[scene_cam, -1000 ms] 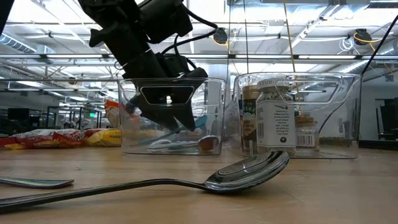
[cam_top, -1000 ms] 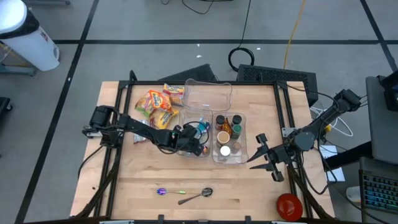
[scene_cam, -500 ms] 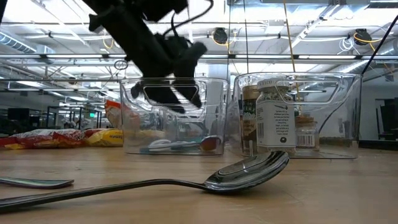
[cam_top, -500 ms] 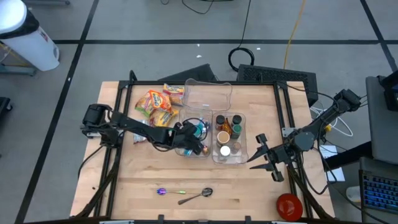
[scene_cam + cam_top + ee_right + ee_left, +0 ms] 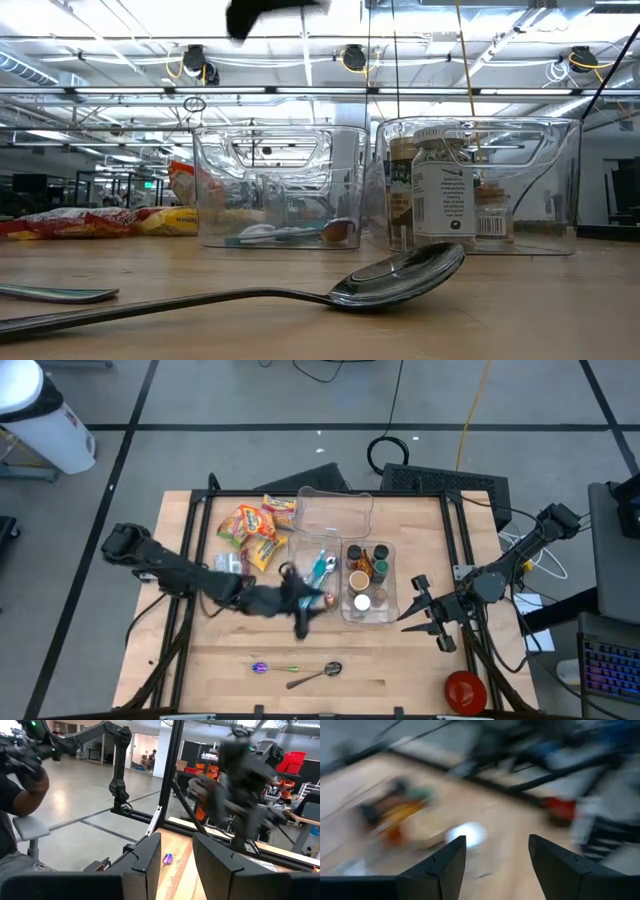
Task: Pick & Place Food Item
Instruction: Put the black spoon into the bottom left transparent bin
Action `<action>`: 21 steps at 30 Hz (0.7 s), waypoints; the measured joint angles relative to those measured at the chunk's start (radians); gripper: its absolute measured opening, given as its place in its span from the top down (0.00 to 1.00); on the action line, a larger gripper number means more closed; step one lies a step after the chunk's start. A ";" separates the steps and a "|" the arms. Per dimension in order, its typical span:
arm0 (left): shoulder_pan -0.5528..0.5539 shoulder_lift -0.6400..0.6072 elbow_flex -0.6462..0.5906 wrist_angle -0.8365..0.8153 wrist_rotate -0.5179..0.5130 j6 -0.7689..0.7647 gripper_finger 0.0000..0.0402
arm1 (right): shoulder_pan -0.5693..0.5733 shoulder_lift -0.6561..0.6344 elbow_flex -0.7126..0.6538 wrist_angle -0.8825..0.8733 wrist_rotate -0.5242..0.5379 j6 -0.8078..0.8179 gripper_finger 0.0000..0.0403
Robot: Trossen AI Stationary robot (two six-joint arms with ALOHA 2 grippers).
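Left end effector [image 5: 303, 622] hangs above the wooden counter [image 5: 420, 660] just beside the clear plastic bin [image 5: 314, 575], fingers apart, holding nothing. Right end effector [image 5: 422, 610] waits at the counter's right edge, fingers parted, empty. Crinkled orange snack packets [image 5: 252, 528] lie at the rear left, beside an empty clear container [image 5: 334, 512]. A second clear bin [image 5: 369, 582] holds lidded jars. A polished metal spoon [image 5: 330, 288] lies at the counter's front; a red bowl [image 5: 465, 691] sits at the front right corner.

Bright ceiling strip lights [image 5: 420, 62] glare in the low view. The left wrist view is heavily smeared. The spoon [image 5: 300, 290] lies sharp and gleaming on the evenly lit table [image 5: 420, 650].
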 joint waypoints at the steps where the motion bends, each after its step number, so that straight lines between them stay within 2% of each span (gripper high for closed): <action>1: -0.026 -0.004 0.001 0.043 0.028 0.047 0.44 | 0.000 0.000 0.000 -0.001 0.000 0.000 0.74; 5: -0.131 0.025 0.001 0.162 0.154 0.212 0.44 | 0.000 0.000 0.000 0.000 0.000 0.000 0.74; 10: -0.236 0.127 0.001 0.161 0.222 0.277 0.44 | 0.000 0.000 0.000 0.000 0.001 0.000 0.74; 14: -0.287 0.235 0.001 0.171 0.228 0.258 0.44 | 0.000 0.000 0.000 0.000 0.002 0.000 0.74; 21: -0.293 0.369 0.004 0.157 0.218 0.074 0.44 | 0.000 0.000 0.000 0.000 0.003 0.000 0.74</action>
